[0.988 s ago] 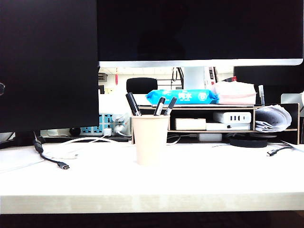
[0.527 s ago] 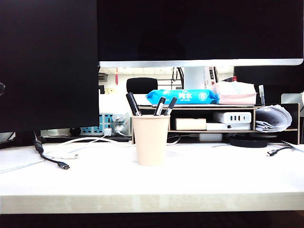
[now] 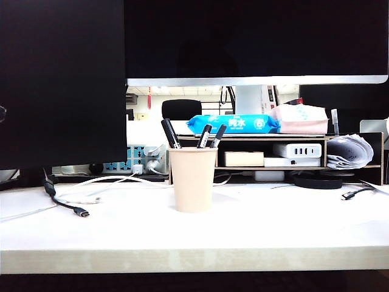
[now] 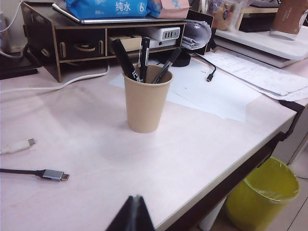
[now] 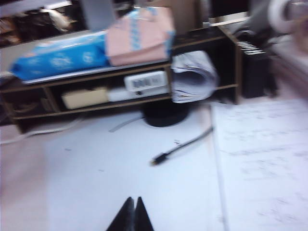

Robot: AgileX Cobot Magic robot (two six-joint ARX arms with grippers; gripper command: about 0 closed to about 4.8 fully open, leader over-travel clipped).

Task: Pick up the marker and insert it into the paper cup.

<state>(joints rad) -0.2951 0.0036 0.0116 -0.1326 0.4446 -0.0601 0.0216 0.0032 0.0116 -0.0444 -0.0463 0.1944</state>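
Jaws of both the left gripper (image 4: 134,211) and the right gripper (image 5: 132,212) are pressed together, empty, above the pale counter (image 3: 273,231). Centre frame, the thick black marker (image 3: 170,132) leans in the tapered beige paper cup (image 3: 192,179), beside two thinner pens (image 3: 211,135).

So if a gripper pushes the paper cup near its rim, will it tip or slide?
Probably tip: the cup is tall, tapering to a narrow base. The marker and two pens lean out above the rim, likely making it top-heavy. Thin paper walls may dent.
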